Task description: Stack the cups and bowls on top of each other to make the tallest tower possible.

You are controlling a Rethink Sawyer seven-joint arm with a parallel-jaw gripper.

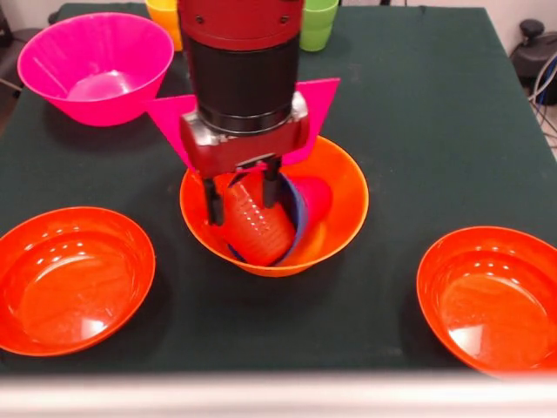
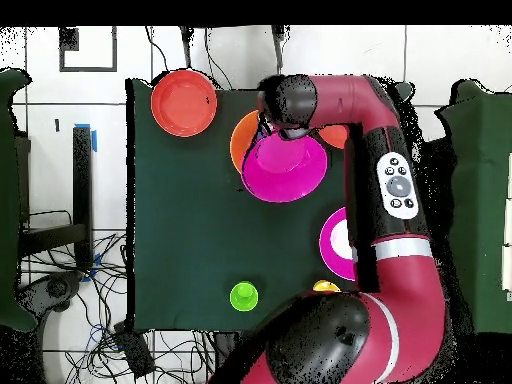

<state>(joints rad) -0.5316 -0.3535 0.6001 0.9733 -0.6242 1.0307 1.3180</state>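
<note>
**Currently: tower contents lie tipped in the base bowl, gripper straddling the cup**

Largest first. The table (image 1: 435, 131), covered in dark green cloth, carries all pieces. The arm (image 2: 395, 190) reaches across it and ends over the large orange bowl (image 1: 344, 187), which sits near the table's centre and serves as the base. One large pink bowl (image 1: 96, 65) stands upright at the far left in the front view. A second pink bowl (image 2: 285, 165) appears directly behind and partly under the wrist; the front view shows only its flat pink edges either side of the gripper housing. Two shallow red-orange bowls, the left one (image 1: 74, 279) and the right one (image 1: 492, 296), rest at the near corners, well apart from the base.

Inside the base bowl, a red cup (image 1: 257, 226) lies tilted on its side rather than upright, resting against a small blue bowl (image 1: 298, 218), itself tipped on edge. A yellow cup (image 1: 164, 17) and a green cup (image 1: 318, 22) stand at the far edge.

The gripper (image 1: 242, 187) has its two dark fingers parted, one each side of the red cup's upper part. Whether they press on the cup cannot be told.

Risk assessment: the cup is tilted, so a closing grip may catch it off-axis and it could slip or rotate. Lifting may also drag the leaning blue bowl. The pink bowl close to the wrist could be knocked by any sideways motion.
</note>
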